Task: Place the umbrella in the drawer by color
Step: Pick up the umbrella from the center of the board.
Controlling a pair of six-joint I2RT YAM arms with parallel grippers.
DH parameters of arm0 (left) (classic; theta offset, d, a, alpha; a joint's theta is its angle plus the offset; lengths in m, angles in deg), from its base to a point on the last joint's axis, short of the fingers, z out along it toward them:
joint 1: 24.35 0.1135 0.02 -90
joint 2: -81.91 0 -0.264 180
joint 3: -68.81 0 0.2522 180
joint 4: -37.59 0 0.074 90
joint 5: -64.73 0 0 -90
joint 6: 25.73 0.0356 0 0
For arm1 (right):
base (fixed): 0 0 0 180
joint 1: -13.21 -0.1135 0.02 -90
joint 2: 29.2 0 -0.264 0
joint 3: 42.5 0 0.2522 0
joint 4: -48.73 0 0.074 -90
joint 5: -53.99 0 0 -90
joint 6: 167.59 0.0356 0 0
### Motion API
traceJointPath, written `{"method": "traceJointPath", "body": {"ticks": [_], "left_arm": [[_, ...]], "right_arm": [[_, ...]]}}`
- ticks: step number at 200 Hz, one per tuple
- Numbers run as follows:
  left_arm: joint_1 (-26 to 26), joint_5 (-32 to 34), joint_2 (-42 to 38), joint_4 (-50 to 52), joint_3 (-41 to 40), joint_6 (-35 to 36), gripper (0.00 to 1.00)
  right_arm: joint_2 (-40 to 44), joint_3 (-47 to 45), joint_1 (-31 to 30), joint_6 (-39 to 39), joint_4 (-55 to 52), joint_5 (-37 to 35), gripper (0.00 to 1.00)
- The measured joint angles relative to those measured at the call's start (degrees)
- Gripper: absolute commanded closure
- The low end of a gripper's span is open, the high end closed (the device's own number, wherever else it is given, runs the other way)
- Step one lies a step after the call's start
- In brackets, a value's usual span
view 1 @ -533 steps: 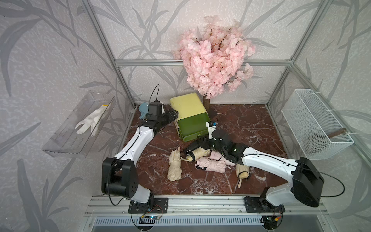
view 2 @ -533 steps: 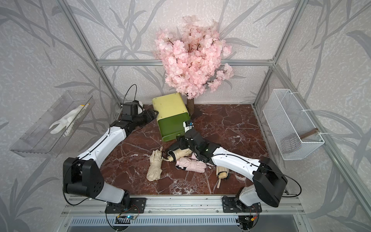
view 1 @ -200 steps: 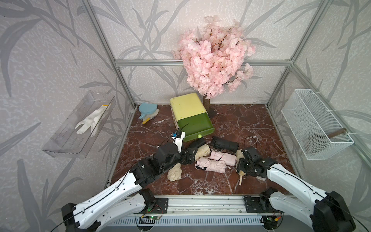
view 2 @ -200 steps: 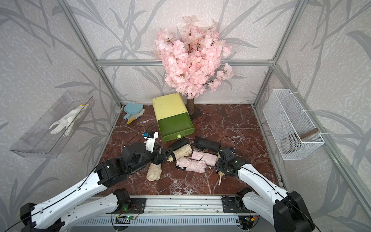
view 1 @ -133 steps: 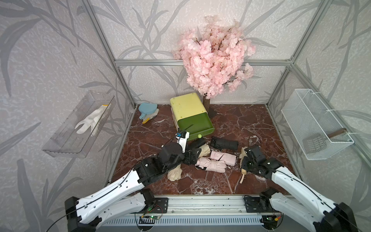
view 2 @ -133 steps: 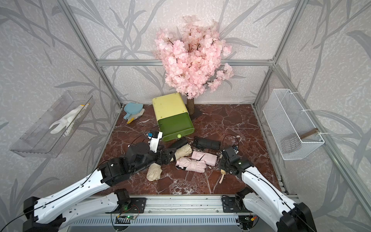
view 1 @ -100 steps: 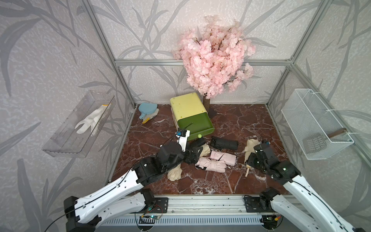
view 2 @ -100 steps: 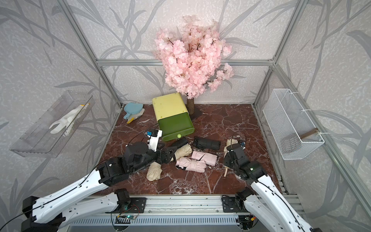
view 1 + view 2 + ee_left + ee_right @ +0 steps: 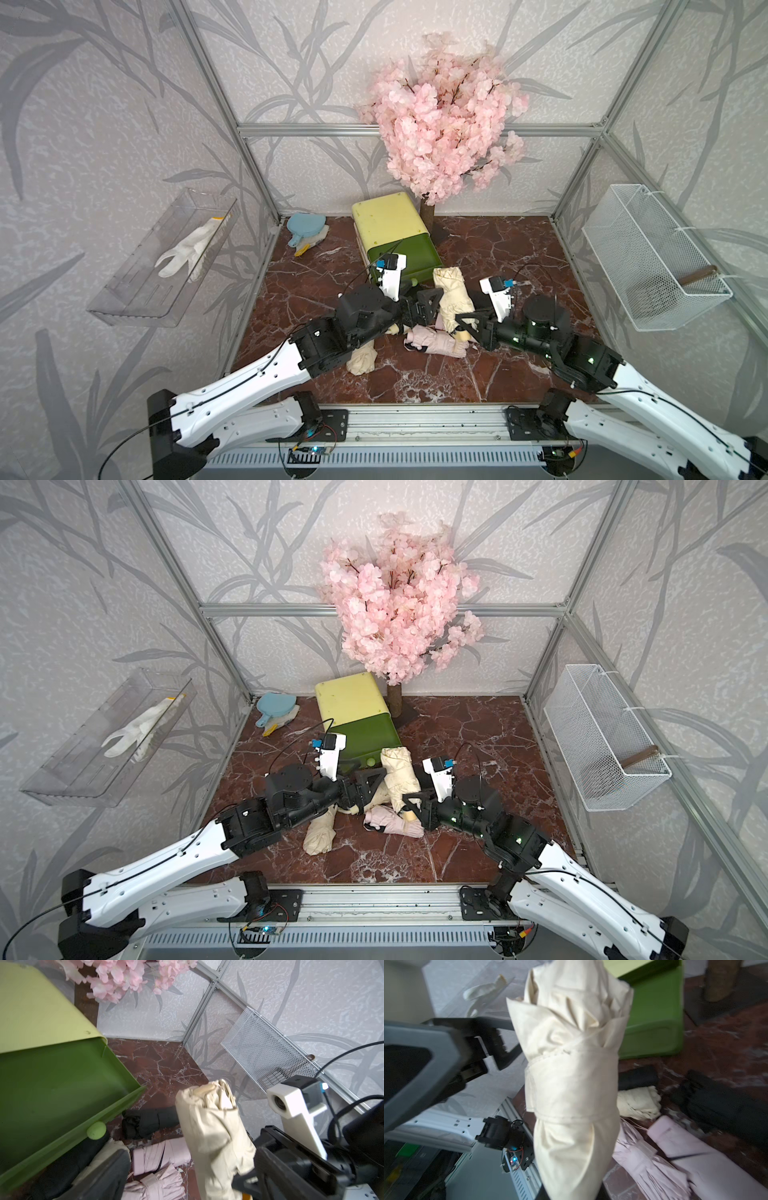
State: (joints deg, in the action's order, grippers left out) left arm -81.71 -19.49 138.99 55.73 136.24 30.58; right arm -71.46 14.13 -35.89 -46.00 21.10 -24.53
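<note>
Top views both show the right gripper [image 9: 464, 329] clamped on the cream umbrella [image 9: 451, 293], held up with its long axis toward 12 o'clock. Open drawer [image 9: 415, 251] at 11. Left gripper [image 9: 426, 309], spread wide, hovers at the umbrella's 9.

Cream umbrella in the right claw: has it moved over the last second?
Yes. The cream umbrella, held by the right gripper, moved toward the green drawer.
</note>
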Motion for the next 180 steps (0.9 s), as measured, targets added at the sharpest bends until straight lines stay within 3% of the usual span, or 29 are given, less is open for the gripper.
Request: {"method": "traceJointPath", "body": {"ticks": [15, 34, 85, 94, 108, 126, 134, 143, 157, 180], "left_arm": [[-0.7, 0.4, 1.0, -1.9, 0.0, -0.5, 0.03], [-1.1, 0.9, 1.3, -4.5, -0.2, -0.9, 0.15], [-1.5, 0.9, 1.3, -9.7, -1.5, -1.2, 0.23], [-1.5, 1.0, 2.0, -9.4, -1.1, -0.8, 0.28], [-1.0, 1.5, 3.5, -8.5, -0.2, -0.5, 0.46], [-0.9, 1.6, 4.9, -7.6, 1.5, -0.8, 0.75], [-0.9, 1.6, 5.0, -6.8, 2.3, -0.3, 1.0], [-1.0, 1.7, 5.0, -5.3, 3.7, 0.2, 1.0], [-1.5, 3.1, 5.3, -2.0, 6.5, 2.2, 1.0], [-0.1, 4.9, 7.5, 8.4, 14.5, 6.4, 1.0]], "right_arm": [[-1.9, -0.1, -1.4, -0.3, 6.4, 1.1, 0.96], [-3.5, -1.1, -1.6, 0.0, 12.4, 1.6, 0.96], [-6.7, -2.6, -2.0, 1.2, 20.9, 2.9, 0.96], [-7.5, -2.6, -2.1, 1.3, 21.4, 3.0, 0.96], [-8.2, -2.6, -2.0, 1.5, 21.8, 2.7, 0.94], [-8.2, -2.6, -1.7, 1.8, 21.7, 1.9, 0.79], [-7.9, -2.5, -1.7, 1.9, 21.6, 1.4, 0.7], [-7.4, -2.1, -1.8, 1.9, 20.7, 0.6, 0.5], [-7.1, -0.6, -2.0, 1.0, 18.3, -1.2, 0.3], [-6.4, 3.6, -2.2, -0.6, 11.1, -6.0, 0.26]]}}
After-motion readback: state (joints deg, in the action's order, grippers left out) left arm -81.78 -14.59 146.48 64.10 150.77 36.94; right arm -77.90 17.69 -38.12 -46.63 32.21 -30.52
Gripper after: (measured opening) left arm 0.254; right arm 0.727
